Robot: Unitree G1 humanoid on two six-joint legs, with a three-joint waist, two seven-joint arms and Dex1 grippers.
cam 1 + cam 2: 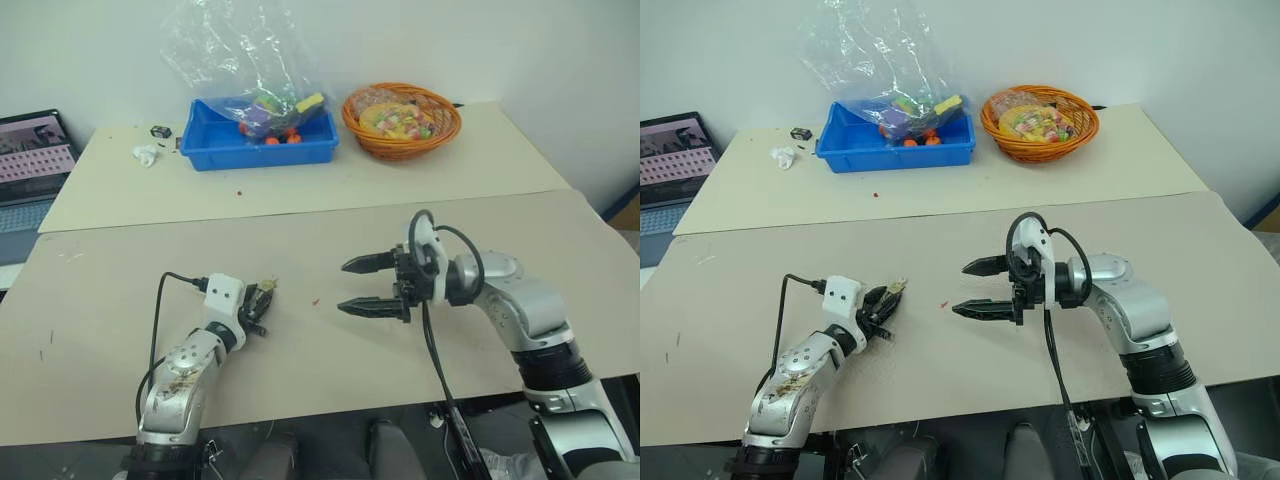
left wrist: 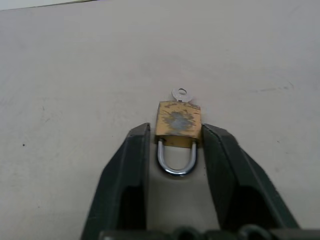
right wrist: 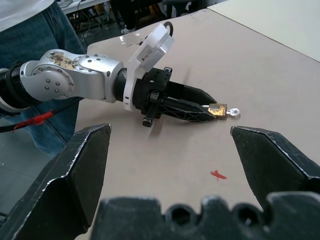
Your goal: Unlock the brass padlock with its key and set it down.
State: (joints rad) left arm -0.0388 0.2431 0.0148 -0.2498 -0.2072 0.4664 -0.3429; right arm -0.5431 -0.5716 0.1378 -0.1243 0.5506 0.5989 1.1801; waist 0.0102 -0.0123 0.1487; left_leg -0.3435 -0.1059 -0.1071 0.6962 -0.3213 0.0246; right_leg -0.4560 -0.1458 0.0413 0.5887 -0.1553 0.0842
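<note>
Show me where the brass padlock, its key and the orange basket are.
brass padlock [image 2: 178, 123], left wrist view, on its body.
key [image 2: 180, 93], left wrist view, on its round head.
orange basket [image 1: 352, 124], left eye view, on its rim.

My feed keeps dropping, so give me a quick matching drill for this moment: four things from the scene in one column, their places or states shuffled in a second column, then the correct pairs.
Things:
1. brass padlock
2. key
3. right hand
4. blue bin

Places or states:
A. at the back of the far table, beside the orange basket
B. open, holding nothing, fingers pointing toward the left hand
C. clamped between the left hand's two fingers
D. sticking out of the padlock's body on the side away from the shackle

Pairs: 1-C, 2-D, 3-B, 4-A
</note>
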